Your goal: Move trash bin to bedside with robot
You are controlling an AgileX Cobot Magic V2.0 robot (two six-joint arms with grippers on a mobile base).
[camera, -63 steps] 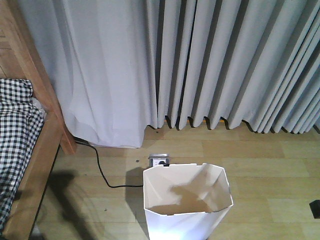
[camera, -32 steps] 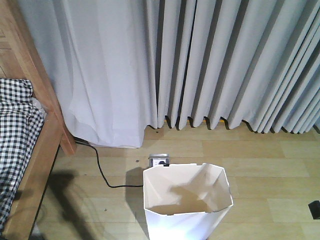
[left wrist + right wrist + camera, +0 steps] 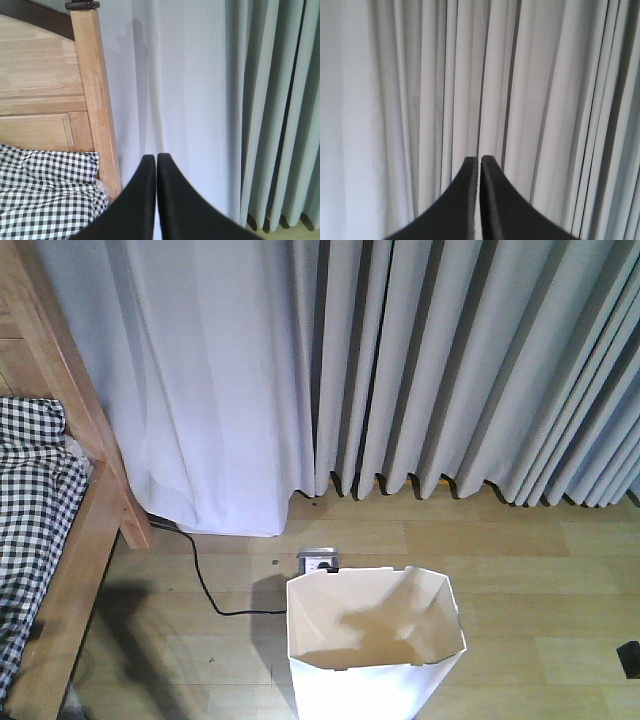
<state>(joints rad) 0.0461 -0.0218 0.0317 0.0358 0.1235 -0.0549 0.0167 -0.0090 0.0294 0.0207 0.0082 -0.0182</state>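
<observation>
The white trash bin (image 3: 372, 680) stands on the wooden floor at the bottom middle of the front view, open and empty. The light-brown wooden bed frame (image 3: 75, 570) with black-and-white checked bedding (image 3: 30, 500) is at the far left, a stretch of floor away from the bin. In the left wrist view my left gripper (image 3: 156, 159) is shut and empty, pointing at the bedpost (image 3: 97, 105) and curtain. In the right wrist view my right gripper (image 3: 480, 160) is shut and empty, facing the curtain. Neither arm shows in the front view.
Grey floor-length curtains (image 3: 400, 370) fill the back wall. A floor socket (image 3: 318, 560) sits just behind the bin, with a black cable (image 3: 205, 585) running left toward the bed. A small dark object (image 3: 630, 658) lies at the right edge.
The view has barely shifted; the bin, bed and curtains hold almost the same places.
</observation>
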